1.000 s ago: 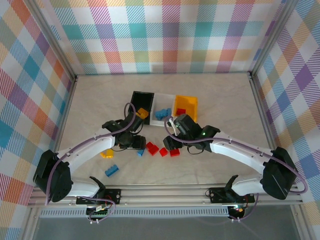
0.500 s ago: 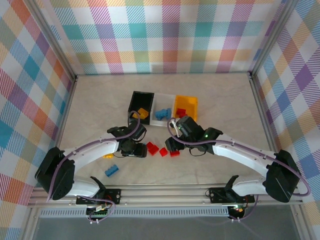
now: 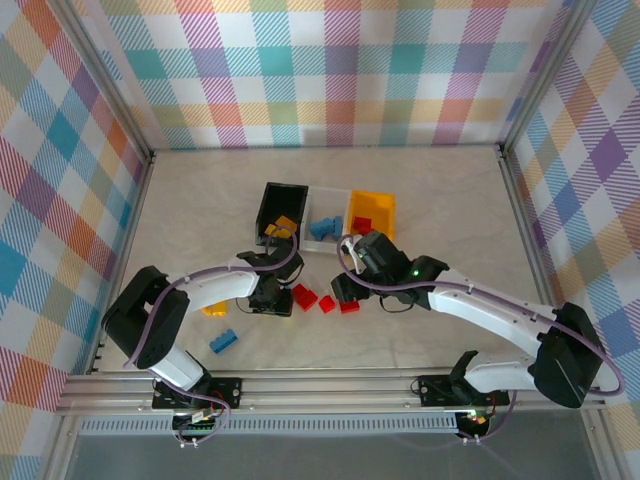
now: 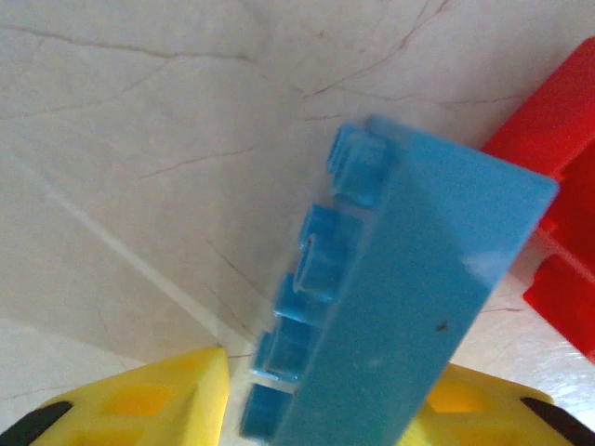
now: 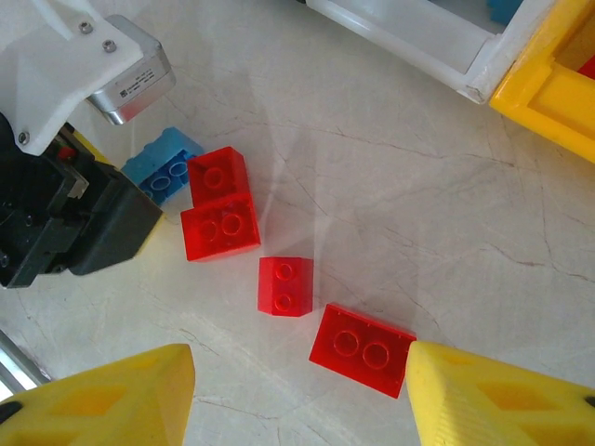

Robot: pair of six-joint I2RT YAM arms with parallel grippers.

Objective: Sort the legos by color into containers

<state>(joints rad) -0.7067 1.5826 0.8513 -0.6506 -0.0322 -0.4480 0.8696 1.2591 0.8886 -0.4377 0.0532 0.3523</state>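
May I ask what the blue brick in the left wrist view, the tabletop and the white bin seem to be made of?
The blue brick looks like hard moulded plastic, smooth and slightly glossy, with crisp studs and even colour. The tabletop has a marble look, pale with thin dark veins; it may be printed laminate rather than stone. The white bin is probably rigid plastic, with a smooth, even, thick rim.

Surface (image 3: 430, 185): was pale cream with faint marble veining, evenly lit. Walls (image 3: 320, 70): pastel plaid panels stood on three sides. Aluminium rail (image 3: 330, 396): ran along the near edge.
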